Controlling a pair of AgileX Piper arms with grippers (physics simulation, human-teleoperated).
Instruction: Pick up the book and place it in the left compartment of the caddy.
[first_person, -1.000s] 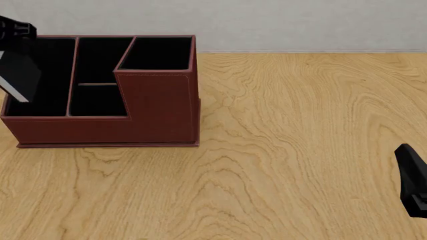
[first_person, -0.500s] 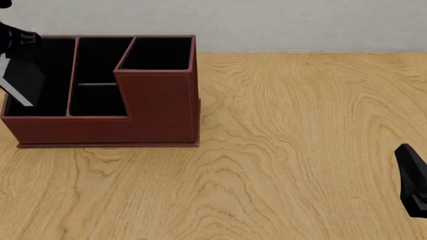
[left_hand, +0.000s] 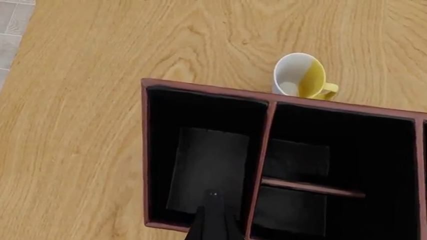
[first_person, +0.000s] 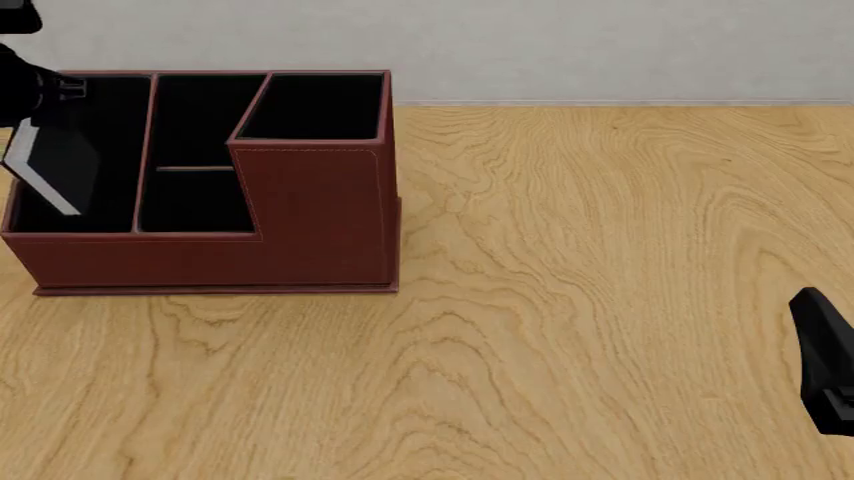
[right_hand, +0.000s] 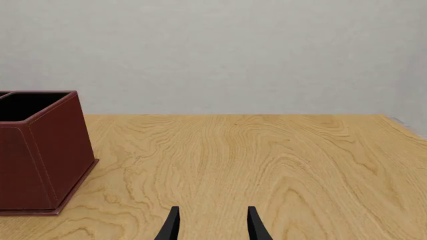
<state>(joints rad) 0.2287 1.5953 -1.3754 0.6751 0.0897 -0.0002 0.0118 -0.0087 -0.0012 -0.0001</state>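
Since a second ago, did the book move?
Yes. The book has shifted a little right, further over the left compartment of the caddy, which stayed put.

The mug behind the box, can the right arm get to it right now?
Probably not easily. The mug sits behind the box, whose tall end stands between it and the right pincer, idling far off at the table's near edge.

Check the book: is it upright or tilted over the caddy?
Tilted. In the front view the book hangs slanted from the left gripper, its page edge running diagonally over the left compartment.
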